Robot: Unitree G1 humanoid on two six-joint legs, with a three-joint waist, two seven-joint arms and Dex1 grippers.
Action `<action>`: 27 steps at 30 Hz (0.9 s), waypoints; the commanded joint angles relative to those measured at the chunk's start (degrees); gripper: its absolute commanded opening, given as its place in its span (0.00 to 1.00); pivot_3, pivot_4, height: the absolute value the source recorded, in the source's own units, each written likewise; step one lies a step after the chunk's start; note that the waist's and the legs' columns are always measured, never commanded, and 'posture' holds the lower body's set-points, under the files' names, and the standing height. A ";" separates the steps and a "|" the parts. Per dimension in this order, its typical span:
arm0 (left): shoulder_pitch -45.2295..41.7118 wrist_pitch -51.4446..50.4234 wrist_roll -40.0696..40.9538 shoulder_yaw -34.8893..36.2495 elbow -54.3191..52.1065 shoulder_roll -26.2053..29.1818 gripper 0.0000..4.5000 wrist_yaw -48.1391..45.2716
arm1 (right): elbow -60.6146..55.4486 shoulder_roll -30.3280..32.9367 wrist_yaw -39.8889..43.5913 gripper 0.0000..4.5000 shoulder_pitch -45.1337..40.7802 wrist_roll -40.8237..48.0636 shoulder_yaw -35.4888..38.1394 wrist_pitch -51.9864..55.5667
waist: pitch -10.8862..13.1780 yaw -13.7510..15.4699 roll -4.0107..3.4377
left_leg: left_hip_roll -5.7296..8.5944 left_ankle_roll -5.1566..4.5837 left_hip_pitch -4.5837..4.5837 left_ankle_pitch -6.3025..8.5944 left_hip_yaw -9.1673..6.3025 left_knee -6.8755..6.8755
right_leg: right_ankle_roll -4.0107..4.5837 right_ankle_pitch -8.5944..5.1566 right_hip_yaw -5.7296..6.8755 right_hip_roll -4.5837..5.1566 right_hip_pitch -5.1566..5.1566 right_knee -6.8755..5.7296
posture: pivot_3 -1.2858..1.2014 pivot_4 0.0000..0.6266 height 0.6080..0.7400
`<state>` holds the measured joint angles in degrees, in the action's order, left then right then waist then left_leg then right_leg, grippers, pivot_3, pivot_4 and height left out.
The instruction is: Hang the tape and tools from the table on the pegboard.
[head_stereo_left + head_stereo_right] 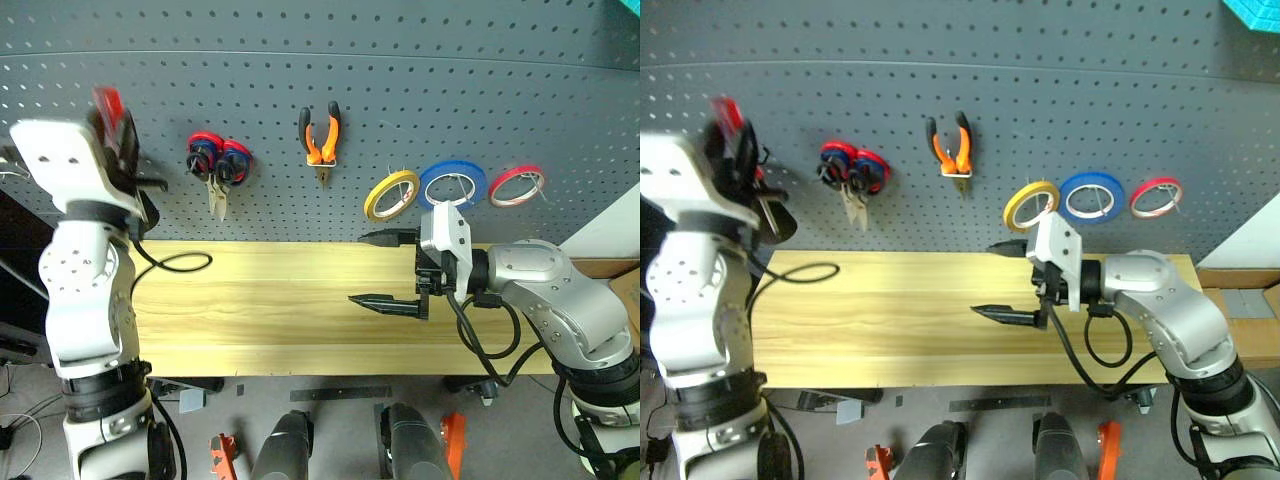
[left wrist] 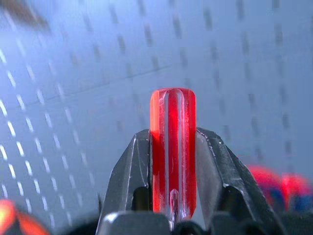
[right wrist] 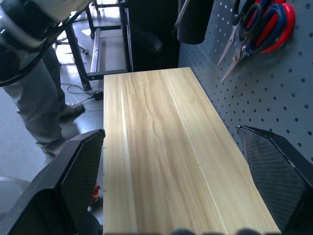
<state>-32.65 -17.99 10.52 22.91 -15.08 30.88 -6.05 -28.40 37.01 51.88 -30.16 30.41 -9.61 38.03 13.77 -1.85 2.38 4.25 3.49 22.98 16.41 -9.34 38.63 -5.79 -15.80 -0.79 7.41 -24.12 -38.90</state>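
Note:
My left gripper (image 2: 172, 137) is shut on the red-handled screwdriver (image 2: 172, 122). It holds the tool raised in front of the dark grey pegboard (image 1: 450, 90) at its left end, where the red handle (image 1: 108, 102) shows blurred. On the pegboard hang the orange-and-black pliers (image 1: 322, 135), the yellow tape (image 1: 391, 195), and a cluster of scissors (image 1: 218, 168) with red, blue and dark handles. My right gripper (image 1: 385, 270) is open and empty. It points to the left over the right half of the wooden table (image 1: 260, 300).
A blue roll (image 1: 452, 183) and a red roll (image 1: 516, 186) hang to the right of the yellow tape. A black cable (image 1: 180, 263) on my left arm loops above the table's left end. A person's legs (image 3: 34, 103) stand on the floor beside the table's far end.

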 commanded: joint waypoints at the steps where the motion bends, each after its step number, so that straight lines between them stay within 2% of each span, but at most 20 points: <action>1: -8.68 0.09 2.88 3.59 1.61 5.11 0.18 -1.22 | -1.28 0.79 0.82 1.00 0.18 0.62 1.57 -0.85 | -0.02 -0.12 0.01 | 0.01 0.00 0.03 0.01 -0.01 0.08 | -0.03 0.02 0.00 0.00 0.01 -0.01 | 0.50 0.27 1.00; 6: -12.68 -0.82 4.17 4.84 3.94 7.81 0.18 -1.43 | -0.85 1.07 1.62 1.00 -0.15 0.70 1.52 -0.92 | -0.50 -0.48 -0.14 | 0.04 0.04 -0.02 0.05 0.01 0.10 | -0.08 0.05 -0.05 0.01 0.03 0.02 | 0.50 0.27 1.00; 13: -11.89 6.78 2.25 6.93 14.52 11.02 0.18 -1.94 | 0.37 -1.07 0.26 1.00 -3.07 0.97 1.47 -0.48 | -0.63 -0.91 -0.13 | 0.01 0.05 -0.05 0.05 -0.01 0.17 | -0.03 0.09 -0.06 -0.05 0.03 -0.05 | 0.50 0.27 1.00; 27: -9.96 17.29 0.79 2.22 25.71 5.26 0.18 -2.17 | 0.15 -3.98 -2.18 1.00 -6.65 1.90 2.01 1.24 | -0.72 -1.26 0.00 | 0.02 0.06 -0.02 0.05 -0.04 0.18 | -0.02 0.11 -0.04 -0.02 0.01 -0.04 | 0.49 0.28 1.00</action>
<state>-42.17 -3.02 11.97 24.80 11.78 35.48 -8.76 -26.75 33.19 50.07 -35.54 30.96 -9.61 39.27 13.05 -3.11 2.38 4.27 3.55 22.96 16.46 -9.38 38.82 -5.81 -15.69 -0.82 7.39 -24.11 -38.94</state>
